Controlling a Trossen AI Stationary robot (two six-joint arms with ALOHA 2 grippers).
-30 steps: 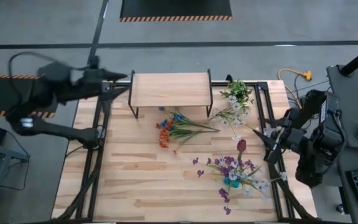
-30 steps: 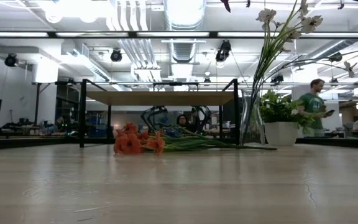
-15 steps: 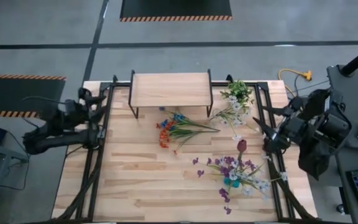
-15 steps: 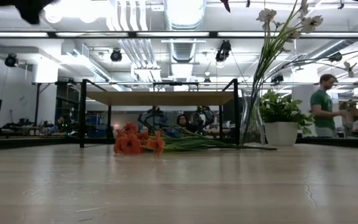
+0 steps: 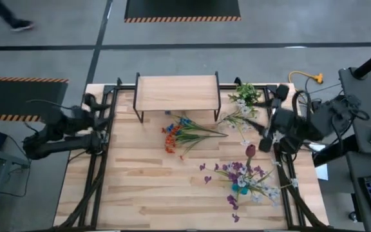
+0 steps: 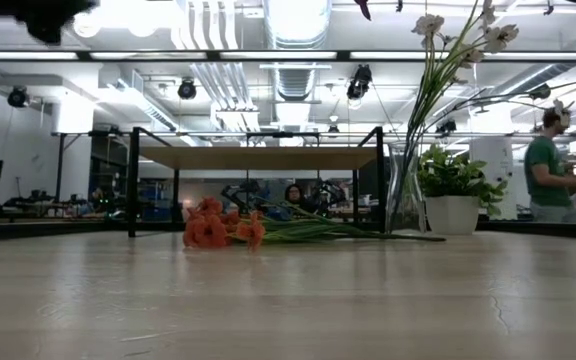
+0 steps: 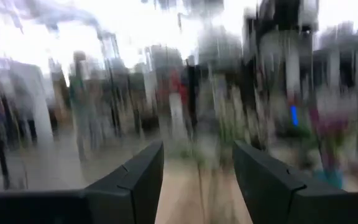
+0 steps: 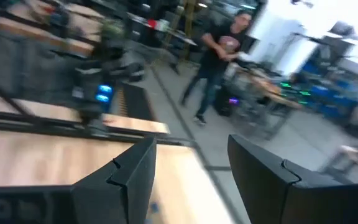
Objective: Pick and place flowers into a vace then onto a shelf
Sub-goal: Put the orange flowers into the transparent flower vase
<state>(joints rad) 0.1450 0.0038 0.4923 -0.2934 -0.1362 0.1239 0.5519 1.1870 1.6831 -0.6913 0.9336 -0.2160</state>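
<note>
The left pincer point(image 5: 90, 103), fingers apart and holding nothing, is in motion left of the low light-wood shelf on thin black legs point(image 5: 177, 92), off the pale plank tabletop point(image 5: 147, 187). In front of the shelf lie orange and blue long-stemmed flowers point(image 5: 182, 134). Right of the shelf stand a clear glass vase with white blooms point(image 6: 404, 200) and a leafy potted plant point(image 6: 451, 200). Purple flowers and one dark red bloom point(image 5: 245, 174) lie farther forward. The right pincer point(image 5: 257, 126), parted and empty, hovers just beside the white blooms.
</note>
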